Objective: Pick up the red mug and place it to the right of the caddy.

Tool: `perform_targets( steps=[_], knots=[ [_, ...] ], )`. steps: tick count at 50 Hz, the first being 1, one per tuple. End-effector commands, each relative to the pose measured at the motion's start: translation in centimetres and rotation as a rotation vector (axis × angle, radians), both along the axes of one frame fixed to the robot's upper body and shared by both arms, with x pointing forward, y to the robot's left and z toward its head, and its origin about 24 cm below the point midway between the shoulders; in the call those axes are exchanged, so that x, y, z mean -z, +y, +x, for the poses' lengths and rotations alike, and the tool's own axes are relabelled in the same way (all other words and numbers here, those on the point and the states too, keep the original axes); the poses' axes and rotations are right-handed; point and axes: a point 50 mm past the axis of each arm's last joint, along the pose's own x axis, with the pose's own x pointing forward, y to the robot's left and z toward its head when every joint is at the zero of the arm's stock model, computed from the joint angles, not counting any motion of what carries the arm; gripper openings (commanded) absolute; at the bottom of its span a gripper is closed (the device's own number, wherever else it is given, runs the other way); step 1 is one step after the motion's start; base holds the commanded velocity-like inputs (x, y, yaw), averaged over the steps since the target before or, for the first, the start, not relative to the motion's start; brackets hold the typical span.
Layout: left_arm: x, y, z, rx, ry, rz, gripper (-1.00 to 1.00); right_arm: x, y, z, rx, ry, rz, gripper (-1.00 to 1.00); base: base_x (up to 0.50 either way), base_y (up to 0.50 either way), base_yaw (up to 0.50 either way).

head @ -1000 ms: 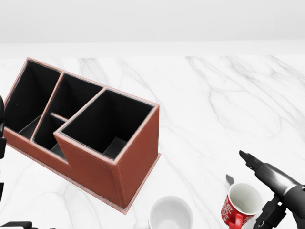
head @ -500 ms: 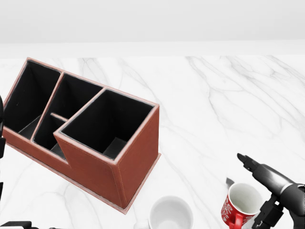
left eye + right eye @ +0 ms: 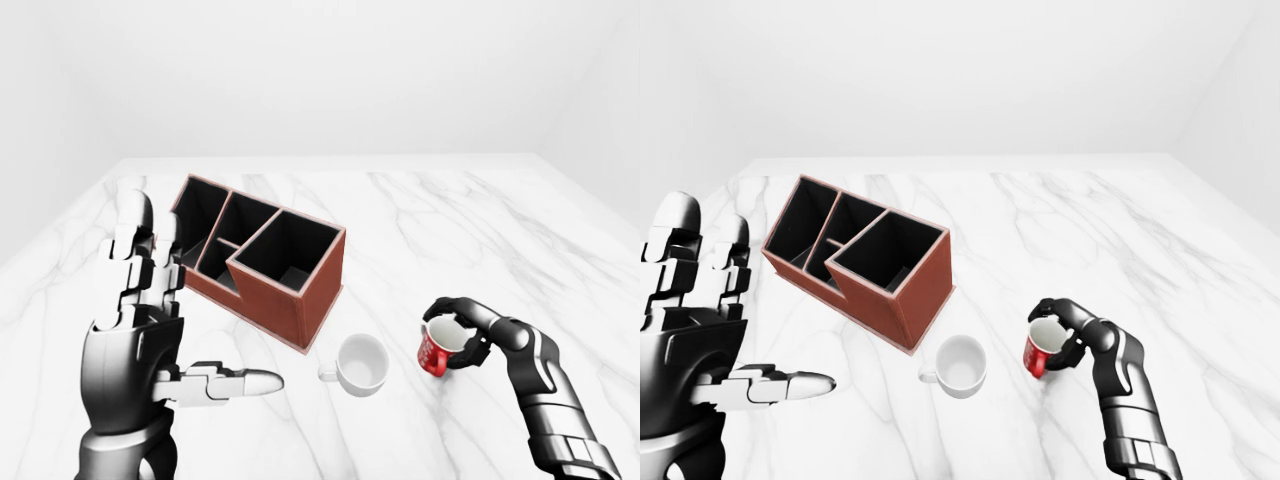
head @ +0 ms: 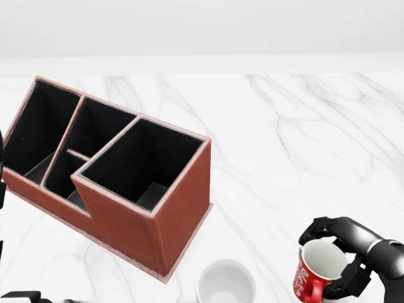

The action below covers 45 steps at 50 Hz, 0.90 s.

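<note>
The red mug [image 4: 314, 275] with a white inside stands on the marble table at the lower right of the head view, right of a white mug. My right hand [image 4: 338, 252] has its fingers curled round the red mug's rim and side, shut on it. The brown caddy [image 4: 113, 170] with several dark compartments sits at the left, tilted diagonally. In the left-eye view my left hand [image 3: 140, 330] is raised at the lower left, fingers spread, open and holding nothing.
A white mug [image 4: 225, 283] stands between the caddy and the red mug, close to the caddy's near corner. The marble table [image 4: 303, 126] stretches to the right of the caddy and ends at a pale wall at the top.
My right hand's fingers, stretched out beside the red mug before, have curled shut round its rim. The mug, the caddy and the camera have not moved.
</note>
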Motion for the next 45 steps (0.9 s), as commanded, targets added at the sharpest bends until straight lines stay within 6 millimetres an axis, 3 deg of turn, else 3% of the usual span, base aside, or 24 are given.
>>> perform_targets(
  steps=[1, 15, 28, 36, 45],
  knots=[
    [-0.1, 0.0, -0.1, -0.002, -0.005, 0.000, 1.00, 0.2, -0.2, -0.3, 0.001, 0.013, -0.021, -1.00, 0.00, 0.00, 0.00],
    [-0.3, -0.1, -0.2, 0.003, -0.016, 0.003, 1.00, -1.8, -0.4, -0.5, -0.005, -0.072, -0.083, -1.00, 0.00, 0.00, 0.00],
    [-0.2, -0.1, -0.3, 0.006, -0.010, 0.000, 1.00, -5.7, -0.1, 0.2, -0.025, -0.223, -0.172, -1.00, 0.00, 0.00, 0.00],
    [-0.5, -0.1, -0.5, 0.008, -0.023, 0.001, 1.00, -9.6, 0.7, 1.4, -0.055, -0.364, -0.253, -1.00, 0.00, 0.00, 0.00],
    [-0.5, 0.0, -0.4, 0.005, -0.026, 0.001, 1.00, -10.8, 1.8, 2.3, -0.089, -0.410, -0.267, -1.00, 0.00, 0.00, 0.00]
  ],
)
